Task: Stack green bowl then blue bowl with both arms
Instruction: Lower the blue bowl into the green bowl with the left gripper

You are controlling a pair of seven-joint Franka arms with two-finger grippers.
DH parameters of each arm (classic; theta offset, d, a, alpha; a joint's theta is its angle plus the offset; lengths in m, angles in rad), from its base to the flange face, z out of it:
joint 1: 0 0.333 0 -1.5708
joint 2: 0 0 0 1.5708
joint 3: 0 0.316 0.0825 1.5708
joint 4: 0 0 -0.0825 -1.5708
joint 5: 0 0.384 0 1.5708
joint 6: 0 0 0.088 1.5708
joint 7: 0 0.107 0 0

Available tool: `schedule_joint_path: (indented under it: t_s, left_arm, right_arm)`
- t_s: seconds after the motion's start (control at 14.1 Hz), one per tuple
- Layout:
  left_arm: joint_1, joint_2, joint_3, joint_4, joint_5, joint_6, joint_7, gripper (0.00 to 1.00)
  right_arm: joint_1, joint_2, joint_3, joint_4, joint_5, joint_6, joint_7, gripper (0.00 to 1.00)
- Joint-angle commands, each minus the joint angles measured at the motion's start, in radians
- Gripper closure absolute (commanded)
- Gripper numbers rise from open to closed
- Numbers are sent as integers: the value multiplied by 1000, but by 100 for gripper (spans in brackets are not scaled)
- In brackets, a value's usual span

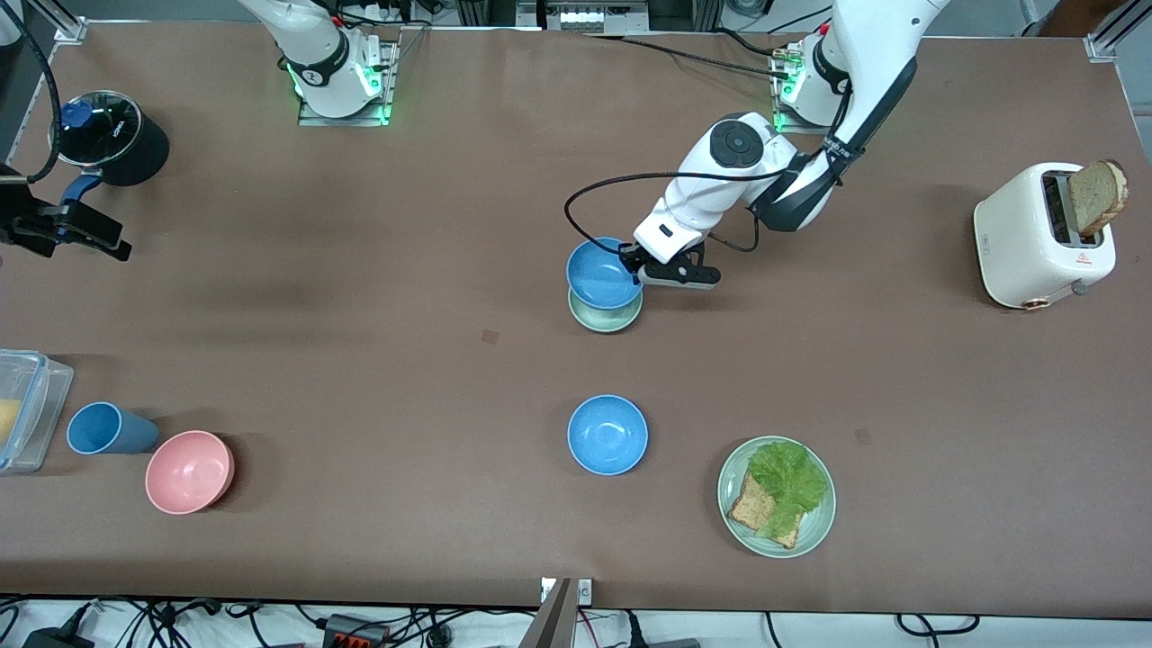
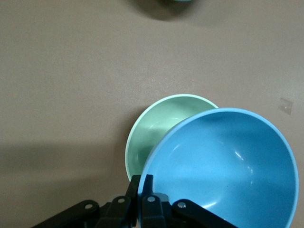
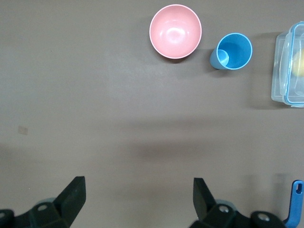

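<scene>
The green bowl (image 1: pixel 606 318) sits on the table near the middle, toward the left arm's end; it also shows in the left wrist view (image 2: pixel 152 130). My left gripper (image 1: pixel 637 270) is shut on the rim of a blue bowl (image 1: pixel 599 274) and holds it tilted over the green bowl, off-centre. In the left wrist view, the fingers (image 2: pixel 144 183) pinch the blue bowl's (image 2: pixel 228 166) rim. A second blue bowl (image 1: pixel 607 435) sits on the table nearer the front camera. My right gripper (image 1: pixel 99 238) waits open and empty over the right arm's end of the table; it also shows in its wrist view (image 3: pixel 137 183).
A pink bowl (image 1: pixel 189 471), a blue cup (image 1: pixel 106 428) and a clear container (image 1: pixel 22 409) sit at the right arm's end. A black pot (image 1: pixel 112 135) stands by the right gripper. A green plate (image 1: pixel 733 504) with bread and lettuce and a toaster (image 1: pixel 1035 238) are at the left arm's end.
</scene>
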Motion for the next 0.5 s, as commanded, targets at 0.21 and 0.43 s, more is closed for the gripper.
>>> schedule_joint_path:
  t_s: [0.21, 0.43]
  left_arm:
    - [-14, 58, 32, 58, 194, 5, -26, 99]
    - [-16, 58, 32, 59, 194, 2, -28, 85]
  right_arm:
    - [3, -11, 4, 1, -10, -12, 6, 0]
    - [3, -11, 4, 1, -10, -13, 6, 0]
